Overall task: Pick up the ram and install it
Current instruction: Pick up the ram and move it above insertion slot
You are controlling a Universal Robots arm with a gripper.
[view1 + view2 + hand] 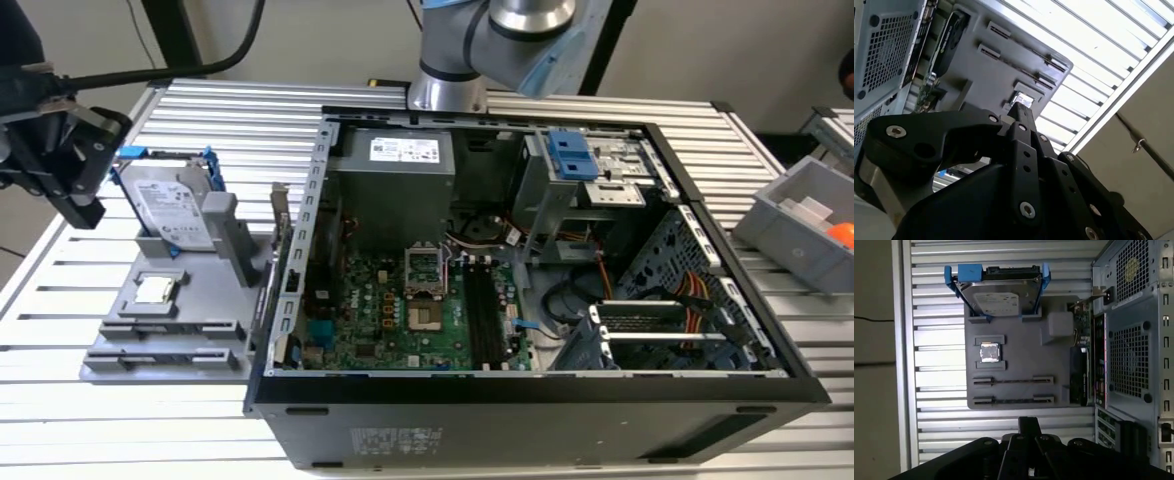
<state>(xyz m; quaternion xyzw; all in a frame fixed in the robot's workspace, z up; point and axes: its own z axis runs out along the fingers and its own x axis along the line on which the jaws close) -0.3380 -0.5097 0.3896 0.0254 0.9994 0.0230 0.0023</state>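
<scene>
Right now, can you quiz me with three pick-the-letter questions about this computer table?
1. Where is the hard drive? A) inside the case B) standing on the tray C) on the floor
2. What colour is the drive's bracket? A) red B) blue C) yellow
3. How is the case? A) open, board showing B) shut tight C) upside down

Answers:
1 B: the drive stands on the grey tray beside the case.
2 B: blue arms hug the drive's sides.
3 A: the side is off and the green board shows.
</scene>
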